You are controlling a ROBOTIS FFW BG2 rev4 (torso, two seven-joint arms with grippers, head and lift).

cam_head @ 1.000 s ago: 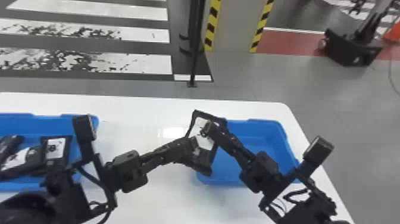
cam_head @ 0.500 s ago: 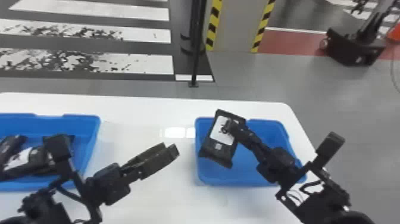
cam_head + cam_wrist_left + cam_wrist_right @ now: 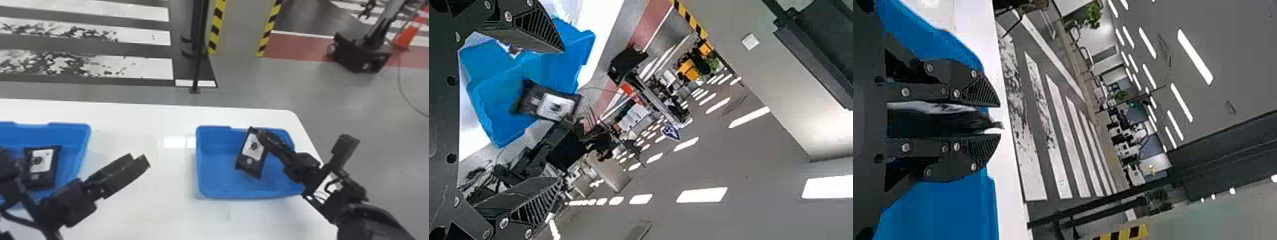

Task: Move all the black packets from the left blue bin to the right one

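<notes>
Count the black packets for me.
2 clearly visible: one packet in the left bin, another packet held by the right gripper over the right bin. The left arm may hide more.

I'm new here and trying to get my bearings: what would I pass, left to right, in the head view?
Black packet in the left blue bin → left gripper → right blue bin → black base on the floor → orange cone.

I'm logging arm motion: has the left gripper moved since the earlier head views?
Yes. The left gripper has moved left, away from the right blue bin and toward the left blue bin.
</notes>
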